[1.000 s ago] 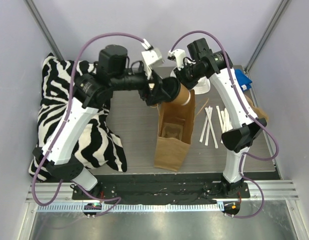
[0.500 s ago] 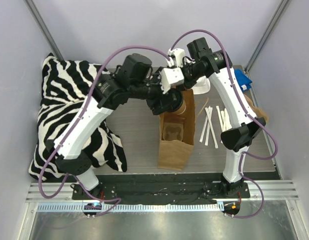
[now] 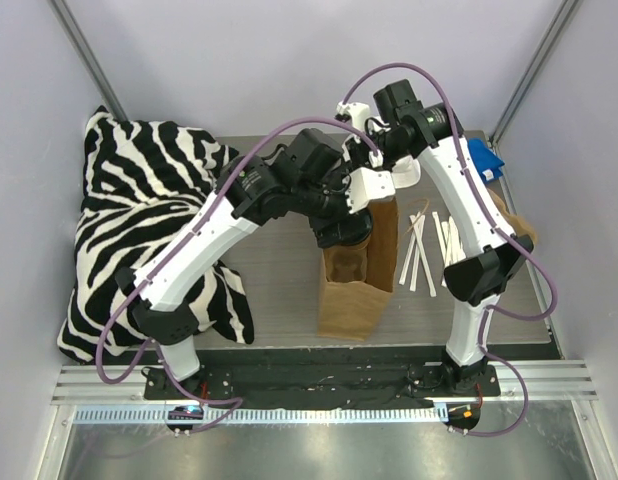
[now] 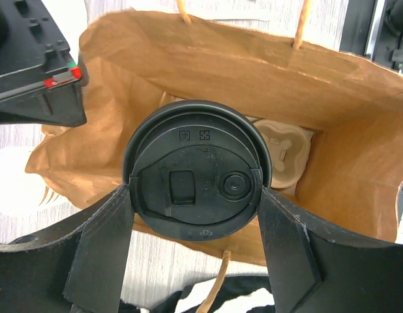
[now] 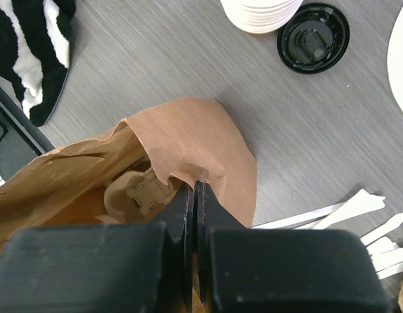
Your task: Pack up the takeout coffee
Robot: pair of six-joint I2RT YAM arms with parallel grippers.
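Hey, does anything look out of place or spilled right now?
Nothing spilled. The bag is crumpled at the rim where the right pincer pinches it, and a spare lid lies loose beside the cup stack.

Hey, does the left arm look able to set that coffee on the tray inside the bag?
Probably yes: right jaws hold the bag open, the coffee hangs over its mouth, tray visible below.

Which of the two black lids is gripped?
The coffee lid over the open paper bag, clamped by the left gripper; the spare lid lies loose on the table beside the stacked cream cups.
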